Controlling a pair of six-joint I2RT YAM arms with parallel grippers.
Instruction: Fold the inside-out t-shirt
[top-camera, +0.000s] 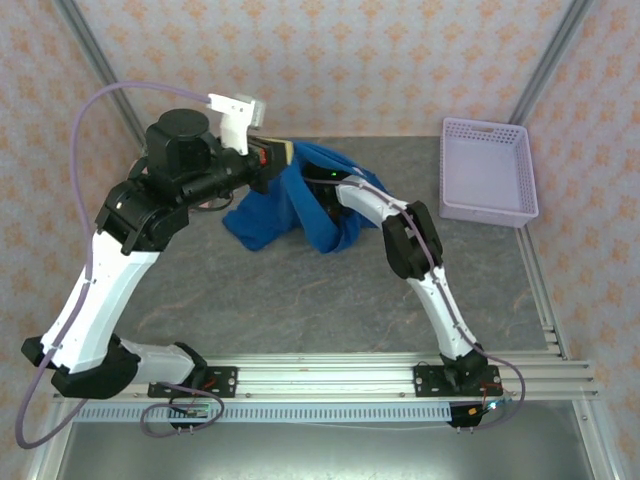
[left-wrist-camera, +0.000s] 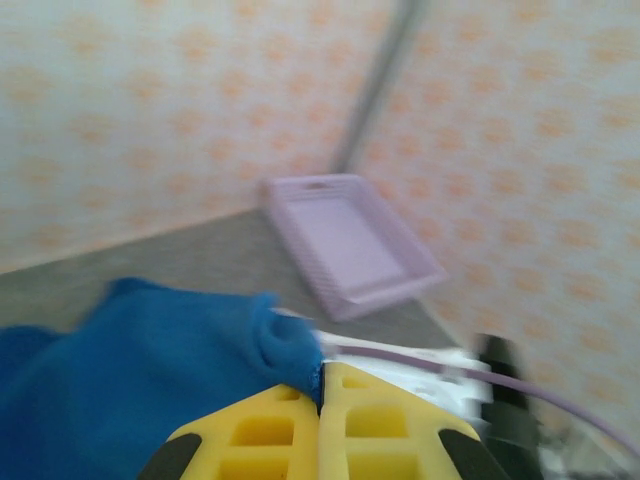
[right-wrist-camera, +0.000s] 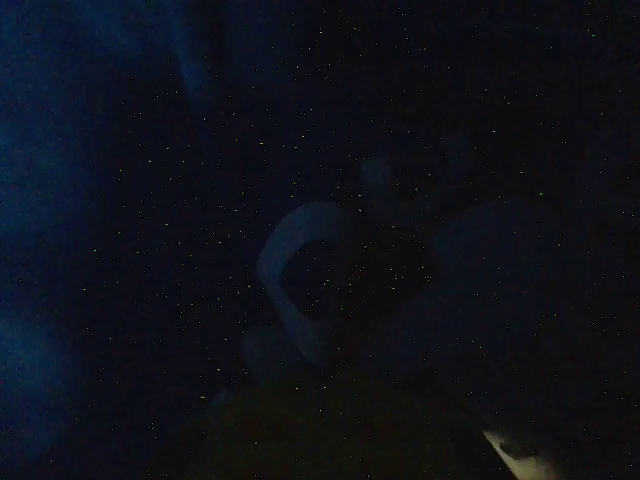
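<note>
The inside-out t-shirt is royal blue and hangs bunched above the back middle of the table. My left gripper holds it up by a top edge. In the left wrist view the yellow fingers are pressed together with a pinch of the blue t-shirt caught at their tips. My right arm reaches into the shirt from the right, and its gripper is buried in the folds. The right wrist view is dark, with dim blue cloth over the lens, and its jaws are shut.
A lilac plastic basket stands at the back right corner of the grey table; the left wrist view has this basket beyond the shirt. Patterned walls close the back and sides. A metal rail carries both arm bases.
</note>
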